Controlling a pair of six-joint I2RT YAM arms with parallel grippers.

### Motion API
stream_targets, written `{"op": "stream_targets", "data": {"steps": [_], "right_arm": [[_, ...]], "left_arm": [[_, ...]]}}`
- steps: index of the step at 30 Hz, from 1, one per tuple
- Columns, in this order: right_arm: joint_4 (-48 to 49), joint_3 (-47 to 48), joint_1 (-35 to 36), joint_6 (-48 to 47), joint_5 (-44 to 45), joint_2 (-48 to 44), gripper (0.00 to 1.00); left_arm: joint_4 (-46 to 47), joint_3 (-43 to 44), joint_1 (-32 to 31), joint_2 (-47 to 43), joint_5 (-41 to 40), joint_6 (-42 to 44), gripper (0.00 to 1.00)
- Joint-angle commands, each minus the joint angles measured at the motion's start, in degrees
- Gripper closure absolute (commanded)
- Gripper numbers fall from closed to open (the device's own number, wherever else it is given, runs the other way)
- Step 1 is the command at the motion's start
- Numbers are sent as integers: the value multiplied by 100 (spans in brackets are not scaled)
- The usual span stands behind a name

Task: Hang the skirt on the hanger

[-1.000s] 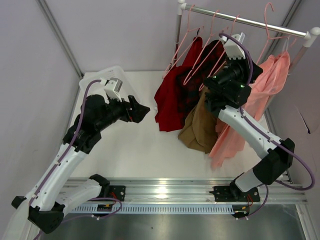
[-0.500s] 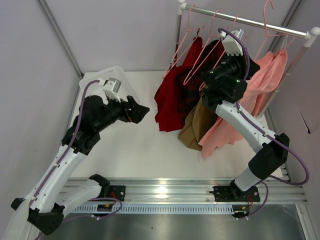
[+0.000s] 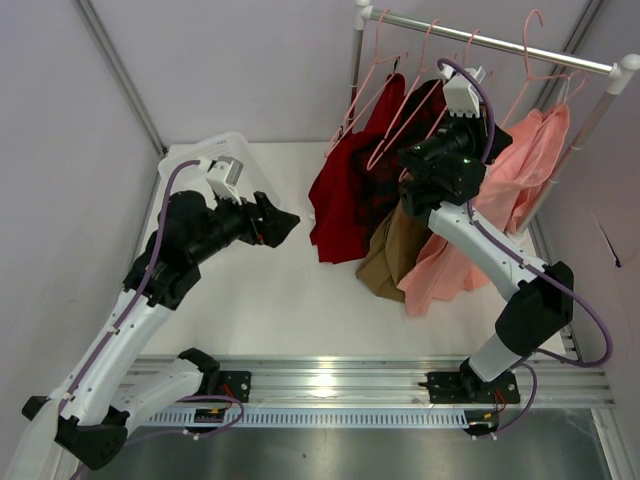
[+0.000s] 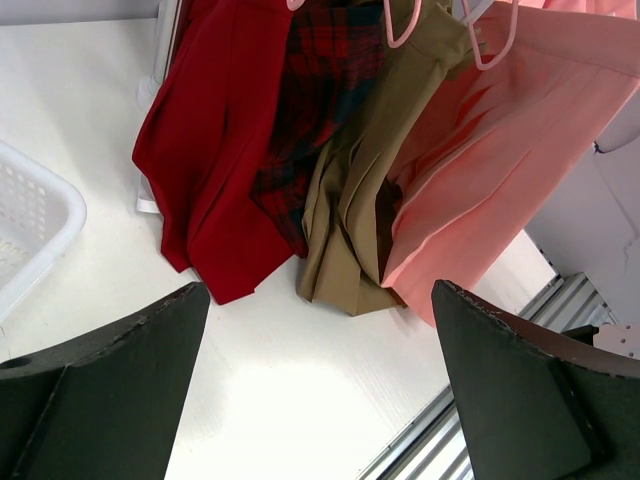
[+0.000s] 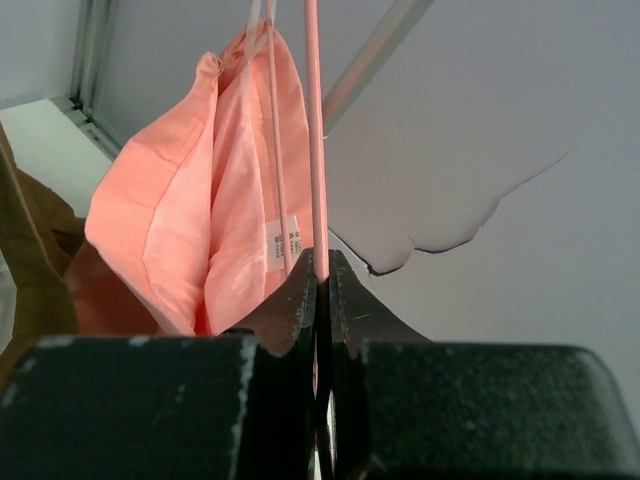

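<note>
The salmon-pink skirt (image 3: pixel 480 220) hangs on a thin pale-pink hanger (image 3: pixel 527 62) at the right end of the silver rail (image 3: pixel 500 42). It also shows in the left wrist view (image 4: pixel 500 170) and the right wrist view (image 5: pixel 220 200). My right gripper (image 5: pixel 321 262) is shut on a thin pink bar of the hanger (image 5: pixel 314 130), up by the rail in the top view (image 3: pixel 452 160). My left gripper (image 3: pixel 285 222) is open and empty, held above the white table to the left of the garments; its jaws stand wide apart in the left wrist view (image 4: pixel 320 400).
A dark red garment (image 3: pixel 350 190), a plaid one (image 4: pixel 320 110) and a tan-brown one (image 3: pixel 400 255) hang on pink hangers left of the skirt. A white basket (image 3: pixel 205 155) stands at the back left. Grey walls close in on both sides.
My right gripper has moved the hanger and skirt slightly leftward and down, toward the tan garment; the skirt's hem swung left. The left arm has not moved.
</note>
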Motion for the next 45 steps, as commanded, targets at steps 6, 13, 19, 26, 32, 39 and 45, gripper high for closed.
{"op": "stream_targets", "data": {"steps": [6,13,19,26,32,39,45], "right_arm": [[1368,697,-512,-335,1034,153,100],[-554,532,-584,285,350,74,100],[-9292,1647,-363,7070,-644,-813,100],[-11886,1835,-1092,9991,-3071,-1315,100],[-11800,928,-1715,10949,-3439,-1577,100],[-10928,22,-2191,11038,-4635,-2229,100],[-10744,-383,-2534,11108,-5119,-2325,100]], "left_arm": [[169,157,41,79,-179,-65,1],[160,140,32,97,-390,-74,1],[117,175,32,219,-478,-65,1],[99,280,24,316,-548,-118,1],[2,298,32,325,-671,-145,1],[-59,350,24,386,-812,-127,1],[-129,447,24,510,-864,-136,1]]}}
